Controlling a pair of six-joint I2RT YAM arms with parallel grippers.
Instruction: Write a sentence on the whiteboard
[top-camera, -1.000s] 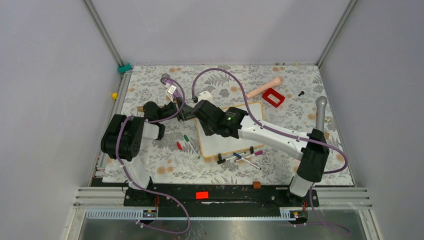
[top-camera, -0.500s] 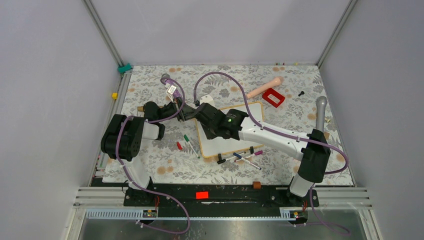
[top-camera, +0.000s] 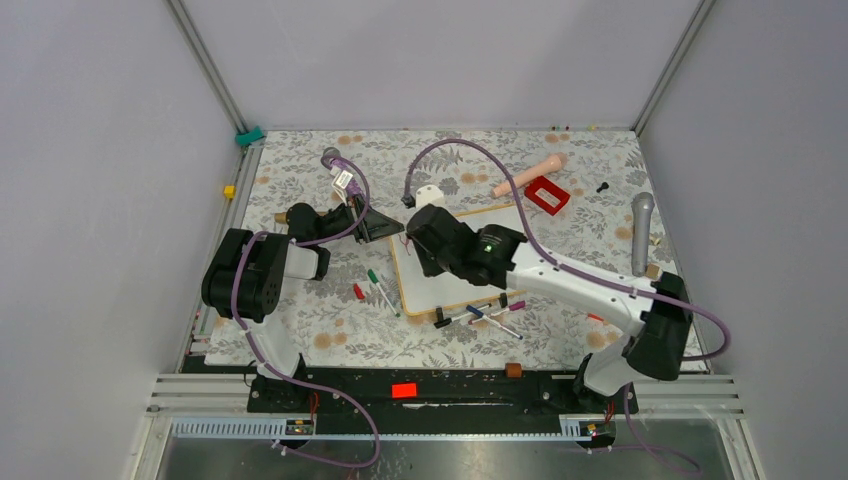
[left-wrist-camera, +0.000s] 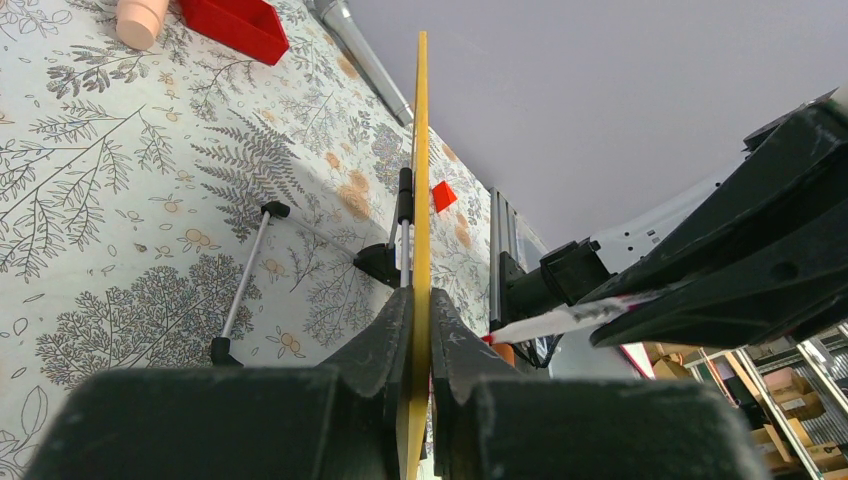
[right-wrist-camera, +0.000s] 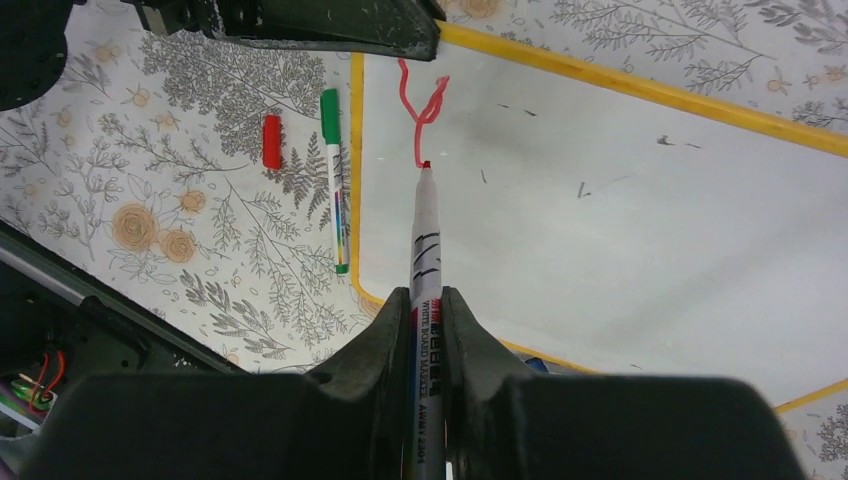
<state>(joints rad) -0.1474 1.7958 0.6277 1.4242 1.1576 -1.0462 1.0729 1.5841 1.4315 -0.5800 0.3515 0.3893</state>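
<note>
One red stroke (right-wrist-camera: 421, 118) on the whiteboard (right-wrist-camera: 640, 230)!
Your left gripper (left-wrist-camera: 421, 305) clamps its stiff-looking frame edge; your right gripper (right-wrist-camera: 427, 305) pinches the slim marker (right-wrist-camera: 424, 215) mid-barrel.

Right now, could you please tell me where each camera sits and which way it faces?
Top: above and behind the bases, looking down on the table; left arm and right arm both show.
Left wrist: looks along the whiteboard edge; left tool shut on it.
Right wrist: looks down at the whiteboard's face; right tool shut on a marker, tip by the red writing.
Shared: both wrist views show the marker; all three show the whiteboard.
</note>
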